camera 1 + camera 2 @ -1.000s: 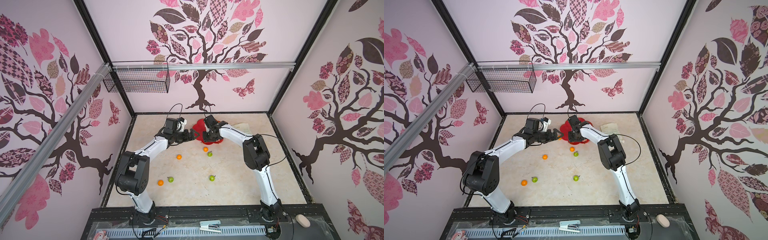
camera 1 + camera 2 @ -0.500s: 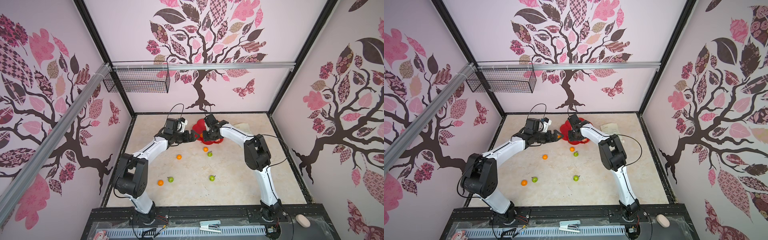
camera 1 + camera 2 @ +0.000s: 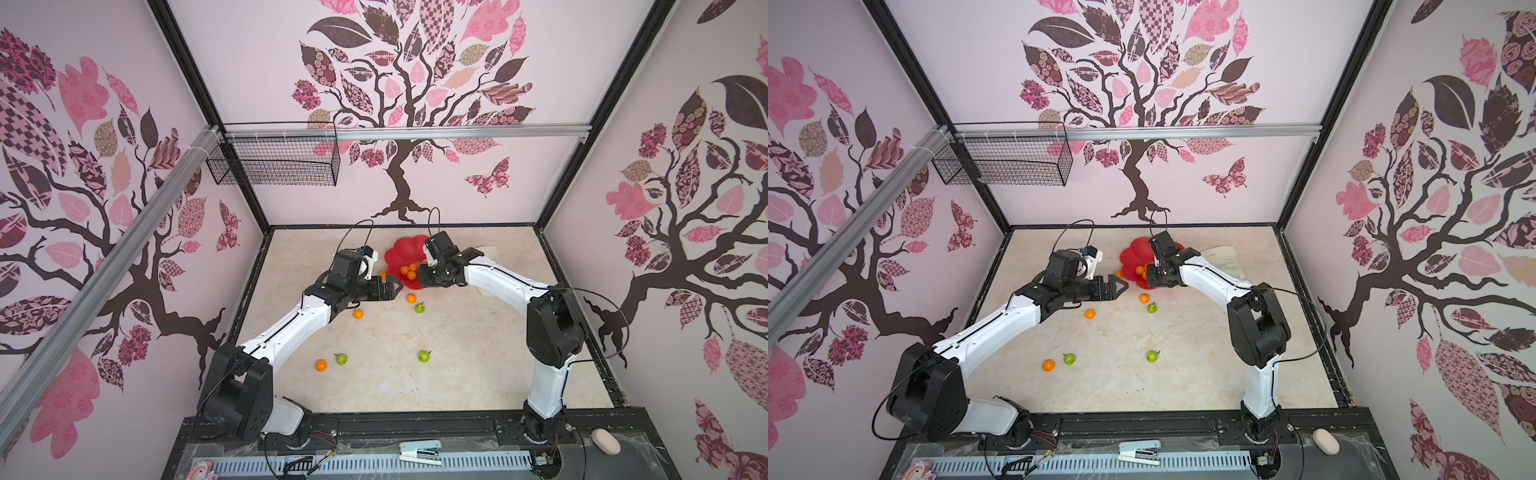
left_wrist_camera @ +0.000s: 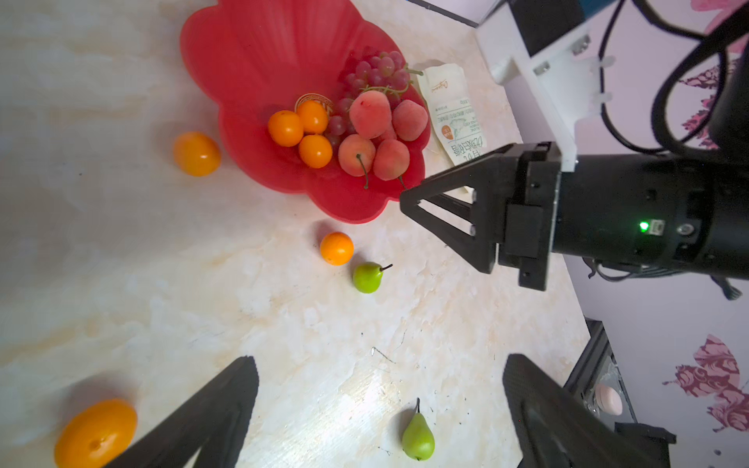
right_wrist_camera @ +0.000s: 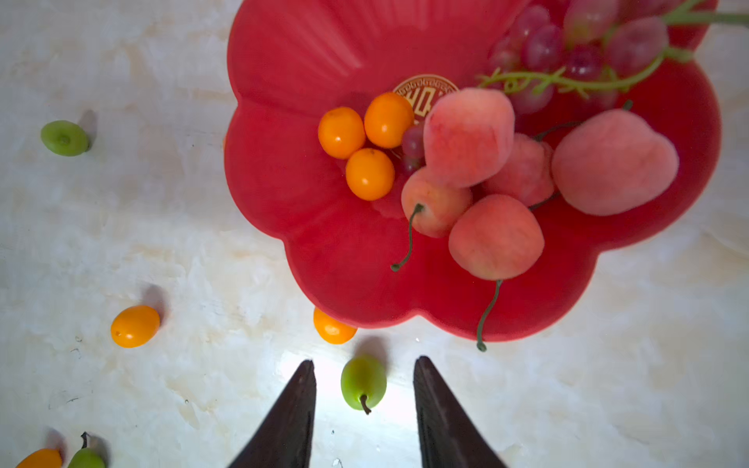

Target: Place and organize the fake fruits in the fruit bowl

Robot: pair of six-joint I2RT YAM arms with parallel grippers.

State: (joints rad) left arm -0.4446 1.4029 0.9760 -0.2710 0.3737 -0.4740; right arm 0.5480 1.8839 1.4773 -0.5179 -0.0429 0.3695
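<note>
Evidently lining up a pick — right gripper (image 5: 363, 360), half-spread and empty, frames the green pear (image 5: 363, 383) beside the fruit bowl (image 5: 283, 182); left gripper (image 4: 381, 360) gapes wide, holding nothing.

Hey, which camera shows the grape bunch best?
The left wrist view: the grape bunch shows almost whole. The right wrist view crops it at the frame edge; in both top views the right arm hides it.

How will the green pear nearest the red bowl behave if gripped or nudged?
The green pear looks glossy and tapered, so it may squirt out of closing jaws. Lying on its side, it would probably roll if nudged.
</note>
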